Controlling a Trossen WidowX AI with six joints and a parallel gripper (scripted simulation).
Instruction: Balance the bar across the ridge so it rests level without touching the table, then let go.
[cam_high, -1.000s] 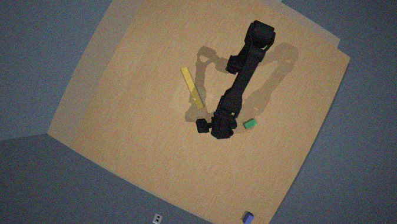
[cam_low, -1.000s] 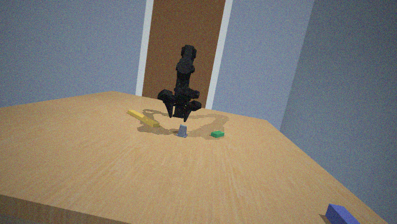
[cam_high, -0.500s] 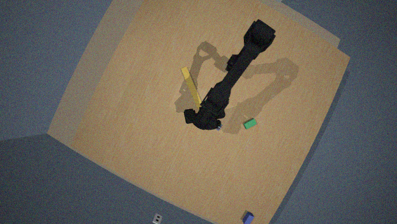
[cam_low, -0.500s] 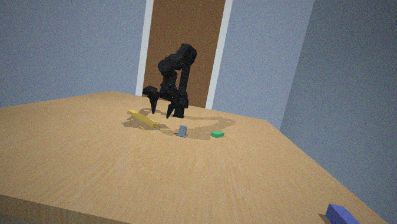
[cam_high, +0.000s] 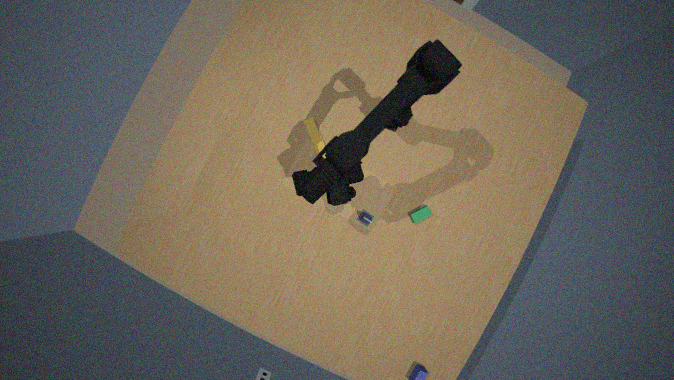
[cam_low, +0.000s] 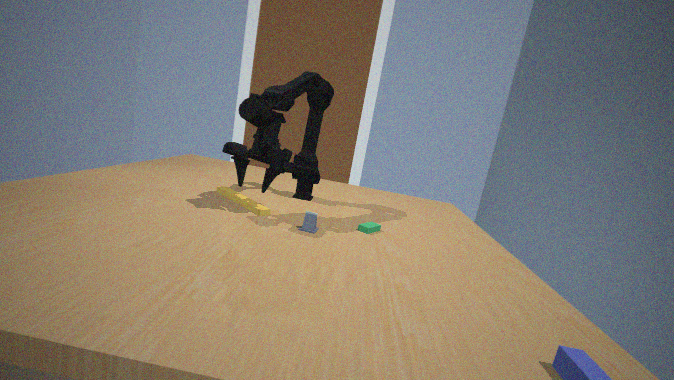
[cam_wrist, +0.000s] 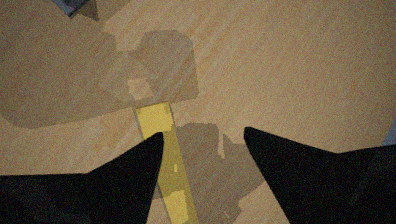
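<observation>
The long yellow bar (cam_high: 313, 131) (cam_low: 243, 201) (cam_wrist: 155, 118) lies flat on the table, partly in the arm's shadow. The small grey-blue ridge (cam_high: 365, 218) (cam_low: 310, 221) stands on the table away from the bar, with nothing on it; a corner of it shows at the top left of the wrist view (cam_wrist: 71, 6). My gripper (cam_low: 252, 189) (cam_wrist: 204, 134) is open and empty, pointing down above the table beside the bar. In the wrist view the left fingertip overlaps the bar and the right one is off to its side. In the top view the arm hides the fingertips and may hide the bar's near end.
A green block (cam_high: 420, 214) (cam_low: 369, 228) lies on the table near the ridge, on the side away from the bar. A blue block (cam_high: 419, 372) (cam_low: 580, 366) lies far off near the table's edge. The arm's shadows fall across the bar and around the ridge.
</observation>
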